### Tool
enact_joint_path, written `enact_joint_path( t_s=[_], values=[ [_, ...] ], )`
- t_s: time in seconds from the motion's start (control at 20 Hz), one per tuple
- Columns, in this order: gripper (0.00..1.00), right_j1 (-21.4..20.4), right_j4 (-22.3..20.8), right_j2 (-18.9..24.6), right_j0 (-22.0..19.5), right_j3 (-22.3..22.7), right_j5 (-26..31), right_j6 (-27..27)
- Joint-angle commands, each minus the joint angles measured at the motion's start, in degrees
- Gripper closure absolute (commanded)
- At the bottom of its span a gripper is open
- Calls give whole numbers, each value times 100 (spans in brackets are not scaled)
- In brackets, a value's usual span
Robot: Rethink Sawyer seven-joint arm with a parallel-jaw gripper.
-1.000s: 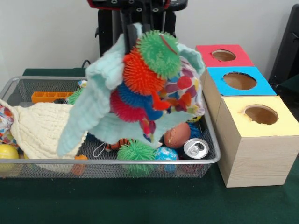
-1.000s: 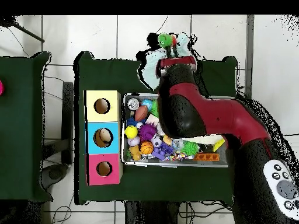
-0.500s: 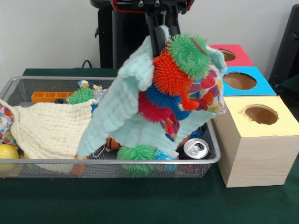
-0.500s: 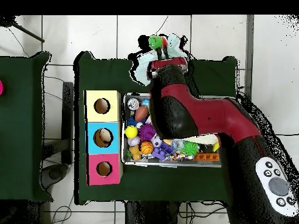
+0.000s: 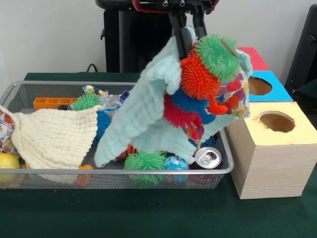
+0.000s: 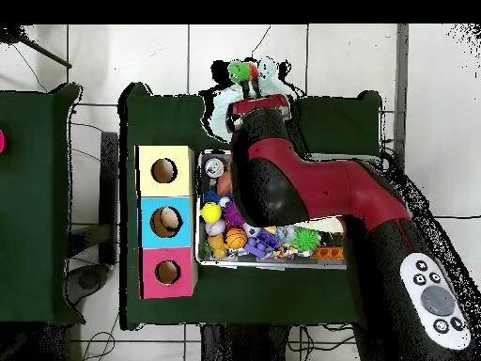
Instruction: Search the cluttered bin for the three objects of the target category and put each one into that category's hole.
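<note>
My gripper (image 5: 187, 22) is shut at the top of a hanging bundle, high over the right end of the wire mesh bin (image 5: 124, 172). The bundle is a mint-green waffle cloth (image 5: 143, 114), a spiky green, orange, blue and red toy (image 5: 200, 79), and a white polka-dot bag (image 5: 234, 94) on its right side. The bag hangs just left of the yellow-topped hole (image 5: 276, 121). A second patterned bag edge (image 5: 6, 130) peeks out at the bin's left end. In the overhead view the gripper (image 6: 252, 89) and bundle lie beyond the bin, right of the yellow box (image 6: 163, 170).
A cream waffle cloth (image 5: 54, 139) covers the bin's left part. A drink can (image 5: 207, 157), spiky green balls (image 5: 143, 162), an orange brick (image 5: 49, 102) and a yellow ball (image 5: 7, 162) lie in the bin. Blue-topped (image 5: 260, 85) and red-topped (image 5: 252, 52) boxes stand behind the yellow one.
The gripper has carried the hanging bundle to the right in the front view, towards the boxes. It now hides most of the red-topped box.
</note>
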Motion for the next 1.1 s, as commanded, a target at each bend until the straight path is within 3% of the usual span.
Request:
enact_joint_path(
  t_s=[0.05,0.2,0.45,0.65,0.95,1.1],
  values=[
    [100,30,340,-395,321,223,1216,680],
    [100,193,609,-675,453,60,1890,658],
    [100,408,962,-1517,890,-258,3004,1031],
    [100,703,960,-1525,834,-462,3300,806],
    [100,1250,842,-1795,982,-1111,4555,624],
    [100,1439,774,-1807,993,-1258,4674,543]
  ],
)
